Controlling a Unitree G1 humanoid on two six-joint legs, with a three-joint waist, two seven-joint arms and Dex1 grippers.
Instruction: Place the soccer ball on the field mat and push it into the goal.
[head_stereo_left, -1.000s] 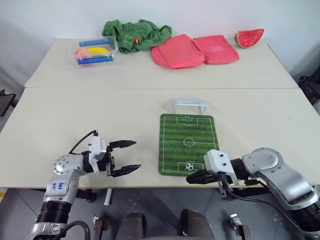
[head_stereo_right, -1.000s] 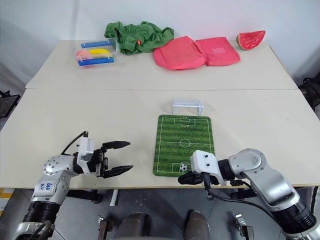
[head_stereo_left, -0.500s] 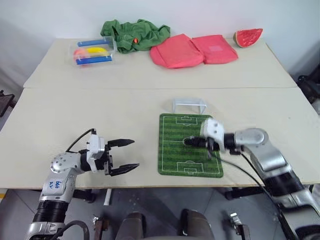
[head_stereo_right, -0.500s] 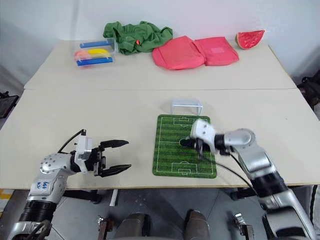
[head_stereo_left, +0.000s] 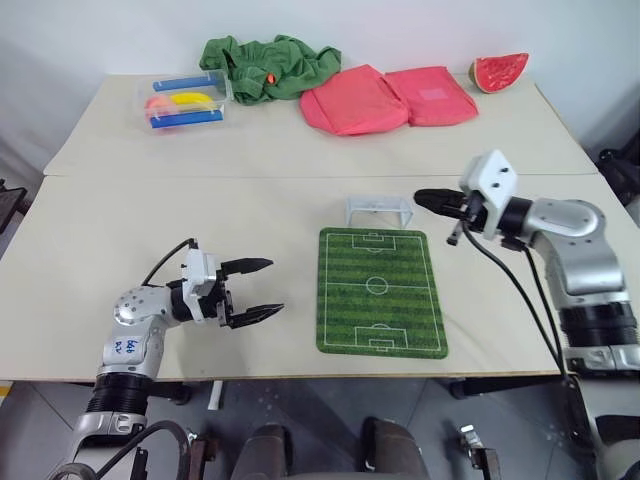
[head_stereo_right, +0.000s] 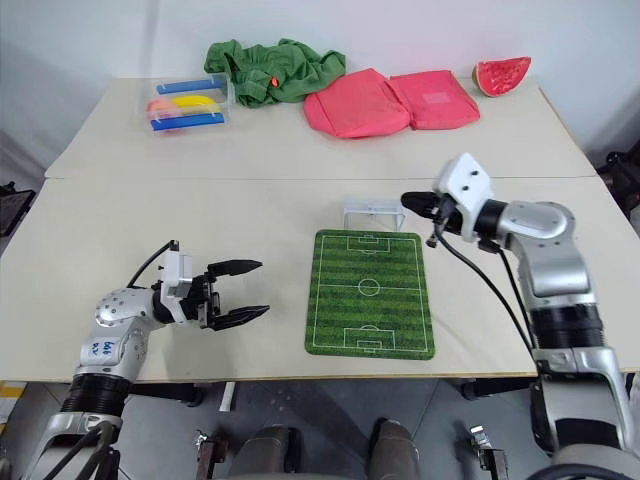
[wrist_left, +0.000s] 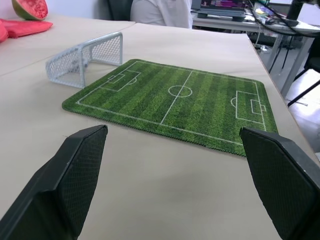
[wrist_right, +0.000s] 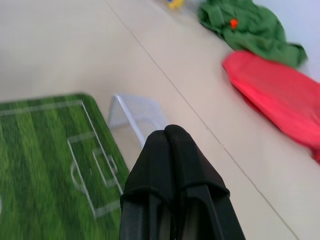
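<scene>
Left eye view: nearest, left of the field mat (head_stereo_left: 380, 290), the left gripper (head_stereo_left: 272, 287) is held over the desk (head_stereo_left: 150, 230) with its fingers spread wide and nothing between them. Just beyond the mat's far edge stands the goal (head_stereo_left: 379, 210). Right of the mat's far corner, the right gripper (head_stereo_left: 420, 197) is raised, fingers pressed together on nothing. The soccer ball's place cannot be told. If it was overshot, it may be lost off the desk, and a hasty return could knock the light goal askew.
</scene>
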